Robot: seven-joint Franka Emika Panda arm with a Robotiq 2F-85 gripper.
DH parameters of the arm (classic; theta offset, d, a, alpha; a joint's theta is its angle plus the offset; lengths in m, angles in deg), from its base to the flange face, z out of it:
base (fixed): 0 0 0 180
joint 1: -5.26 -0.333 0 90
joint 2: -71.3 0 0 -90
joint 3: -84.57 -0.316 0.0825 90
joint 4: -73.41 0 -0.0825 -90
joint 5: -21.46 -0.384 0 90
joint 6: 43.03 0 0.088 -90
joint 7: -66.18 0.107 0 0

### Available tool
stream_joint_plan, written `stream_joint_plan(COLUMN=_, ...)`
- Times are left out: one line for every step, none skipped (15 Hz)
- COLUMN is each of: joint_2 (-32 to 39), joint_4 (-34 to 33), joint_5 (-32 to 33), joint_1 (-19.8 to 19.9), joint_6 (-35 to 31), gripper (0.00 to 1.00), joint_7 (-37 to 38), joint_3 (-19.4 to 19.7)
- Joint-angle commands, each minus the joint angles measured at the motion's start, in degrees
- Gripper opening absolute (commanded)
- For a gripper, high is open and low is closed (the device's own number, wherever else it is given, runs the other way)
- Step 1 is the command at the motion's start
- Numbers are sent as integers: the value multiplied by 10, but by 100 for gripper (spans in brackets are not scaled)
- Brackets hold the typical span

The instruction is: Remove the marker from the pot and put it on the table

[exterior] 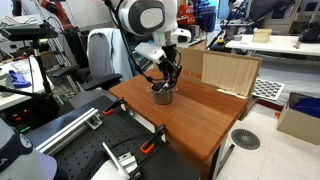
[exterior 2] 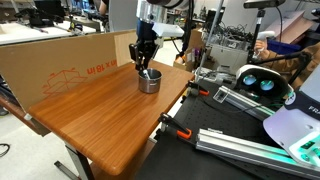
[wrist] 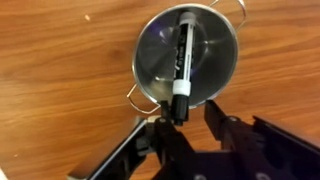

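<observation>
The small silver pot (wrist: 152,40) stands on the reddish-brown table (wrist: 60,80). The dark marker (wrist: 183,55) with a white band lies in the pot, and its near end leans over the rim. My gripper (wrist: 190,108) hangs just above the pot's near rim. It is open, with the marker's end between the fingers, close to the left finger. In both exterior views the gripper (exterior: 165,80) (exterior 2: 145,62) points down right over the pot (exterior: 162,96) (exterior 2: 149,84), near the far end of the table (exterior: 200,115) (exterior 2: 100,110).
A pale board (exterior: 228,70) (exterior 2: 60,62) stands upright along one table edge close to the pot. Orange-and-black clamps (exterior: 150,146) (exterior 2: 176,128) sit beside the table's edge. Metal rails and white equipment (exterior 2: 265,85) lie beside the table.
</observation>
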Motion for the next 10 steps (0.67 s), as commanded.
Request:
stream_joint_plan(joint_2=-8, joint_4=11, joint_5=6, joint_1=8, joint_6=-7, gripper=12, joint_7=12, joint_3=-3)
stream_joint_plan(joint_2=-8, joint_4=11, joint_5=6, joint_1=9, joint_6=-8, gripper=5, joint_7=13, joint_3=-3)
stream_joint_plan(joint_2=-9, joint_4=11, joint_5=5, joint_1=10, joint_6=-8, gripper=1, joint_7=14, joint_3=-2)
stream_joint_plan(joint_2=-11, joint_4=11, joint_5=9, joint_1=7, joint_6=-9, gripper=4, joint_7=21, joint_3=0)
stream_joint_plan(joint_2=-13, joint_4=12, joint_5=9, joint_1=6, joint_6=-11, gripper=5, joint_7=25, joint_3=1)
stream_joint_plan(joint_2=-18, joint_4=12, joint_5=12, joint_1=4, joint_6=-11, gripper=5, joint_7=29, joint_3=1)
stream_joint_plan(joint_2=-21, joint_4=13, joint_5=13, joint_1=3, joint_6=-13, gripper=5, joint_7=32, joint_3=2)
stream_joint_plan(joint_2=-29, joint_4=14, joint_5=14, joint_1=2, joint_6=-12, gripper=5, joint_7=36, joint_3=2)
stream_joint_plan(joint_2=-37, joint_4=14, joint_5=15, joint_1=0, joint_6=-8, gripper=5, joint_7=42, joint_3=3)
stream_joint_plan(joint_2=-49, joint_4=15, joint_5=11, joint_1=0, joint_6=-3, gripper=5, joint_7=45, joint_3=0)
